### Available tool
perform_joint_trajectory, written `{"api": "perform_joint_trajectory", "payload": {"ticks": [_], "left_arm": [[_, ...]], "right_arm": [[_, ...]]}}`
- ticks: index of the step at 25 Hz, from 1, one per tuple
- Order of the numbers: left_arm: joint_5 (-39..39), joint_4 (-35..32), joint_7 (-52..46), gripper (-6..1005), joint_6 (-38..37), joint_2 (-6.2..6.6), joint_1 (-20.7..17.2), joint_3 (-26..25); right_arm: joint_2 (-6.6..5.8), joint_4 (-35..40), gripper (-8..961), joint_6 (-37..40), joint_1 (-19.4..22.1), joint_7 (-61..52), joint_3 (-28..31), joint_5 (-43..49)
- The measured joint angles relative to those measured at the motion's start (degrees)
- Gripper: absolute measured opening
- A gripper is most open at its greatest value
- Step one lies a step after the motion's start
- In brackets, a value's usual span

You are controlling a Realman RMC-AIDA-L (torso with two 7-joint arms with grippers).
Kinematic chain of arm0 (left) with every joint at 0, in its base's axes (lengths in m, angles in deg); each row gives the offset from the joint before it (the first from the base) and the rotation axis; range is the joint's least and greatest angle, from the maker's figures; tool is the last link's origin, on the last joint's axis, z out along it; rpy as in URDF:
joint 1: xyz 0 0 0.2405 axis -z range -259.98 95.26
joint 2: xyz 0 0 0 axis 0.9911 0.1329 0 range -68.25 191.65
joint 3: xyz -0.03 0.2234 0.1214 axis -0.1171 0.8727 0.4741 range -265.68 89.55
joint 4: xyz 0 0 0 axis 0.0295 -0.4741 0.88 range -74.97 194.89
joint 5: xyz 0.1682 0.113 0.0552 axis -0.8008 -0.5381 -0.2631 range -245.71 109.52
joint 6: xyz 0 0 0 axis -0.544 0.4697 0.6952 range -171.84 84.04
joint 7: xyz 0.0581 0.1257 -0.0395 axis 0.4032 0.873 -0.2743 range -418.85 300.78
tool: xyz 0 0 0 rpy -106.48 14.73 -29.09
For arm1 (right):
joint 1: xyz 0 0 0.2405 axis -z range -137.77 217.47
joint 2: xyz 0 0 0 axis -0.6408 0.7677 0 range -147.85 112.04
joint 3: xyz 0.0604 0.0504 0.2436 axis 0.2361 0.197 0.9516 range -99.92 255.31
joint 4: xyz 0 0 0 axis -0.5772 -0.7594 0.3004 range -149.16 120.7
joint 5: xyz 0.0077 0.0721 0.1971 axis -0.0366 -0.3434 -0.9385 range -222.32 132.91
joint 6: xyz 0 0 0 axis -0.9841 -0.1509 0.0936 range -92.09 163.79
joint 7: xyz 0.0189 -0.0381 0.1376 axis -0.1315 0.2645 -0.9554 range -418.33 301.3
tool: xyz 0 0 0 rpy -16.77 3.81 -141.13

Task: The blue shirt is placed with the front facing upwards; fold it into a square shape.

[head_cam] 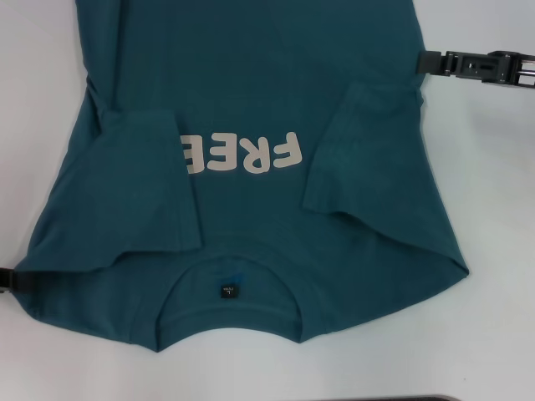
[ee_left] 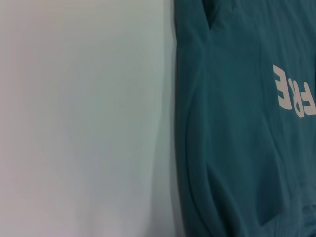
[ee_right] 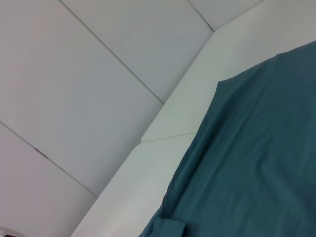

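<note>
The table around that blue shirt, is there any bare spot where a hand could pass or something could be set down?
Yes. Bare white table lies beside the blue shirt on the robot's right, below the right gripper, and a strip on the left, above the left gripper. A narrow band runs under the neckline. The middle is all cloth.

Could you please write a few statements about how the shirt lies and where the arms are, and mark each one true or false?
1. Both short sleeves of the dark teal-blue cotton T-shirt are folded inward over the chest. True.
2. The off-white block "FREE" print is fully hidden. False: most of it shows; the sleeve on the robot's left covers only its end.
3. The round neckline with its small black label lies at the edge nearest the robot. True.
4. The right end effector presses on the print. False: it is beside the shirt's right edge, over the white table.
5. The shirt lies on a wooden floor. False: it lies on the white table.
</note>
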Motion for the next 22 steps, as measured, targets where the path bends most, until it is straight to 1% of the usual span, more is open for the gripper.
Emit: {"api": "perform_joint_trajectory", "payload": {"ticks": [4, 7, 12, 13, 14, 18, 22], "left_arm": [[-0.03, 0.1, -0.02, 73, -0.25, 0.41, -0.51, -0.14], [-0.08, 0.11, 0.05, 51, -0.55, 0.46, -0.92, 0.09], [-0.09, 0.11, 0.75, 29, -0.59, 0.52, -1.21, 0.13], [-0.09, 0.11, 0.91, 29, -0.59, 0.55, -1.22, 0.09], [-0.09, 0.11, 1.07, 29, -0.64, 0.57, -1.23, 0.0], [-0.09, 0.11, 1.25, 28, -0.7, 0.59, -1.41, -0.08], [-0.11, 0.11, 1.24, 29, -0.91, 0.58, -1.47, -0.14]], "right_arm": [[0.0, 0.0, 820, 0.31, 0.73, -0.01, -0.29, 0.49], [-0.09, -0.01, 820, 1.76, 1.72, -0.54, -0.48, 1.98], [-1.24, 0.35, 811, 6.37, 3.78, -4.96, -0.38, 5.59], [-1.64, 0.94, 803, 8.38, 5.22, -6.77, -0.26, 6.42], [-1.64, 0.94, 794, 8.38, 5.22, -6.77, -0.26, 6.42], [-2.35, 1.46, 763, 11.92, 8.16, -9.63, -0.34, 7.29], [-2.83, 2.37, 742, 14.81, 10.03, -12.71, -0.14, 9.75]]}}
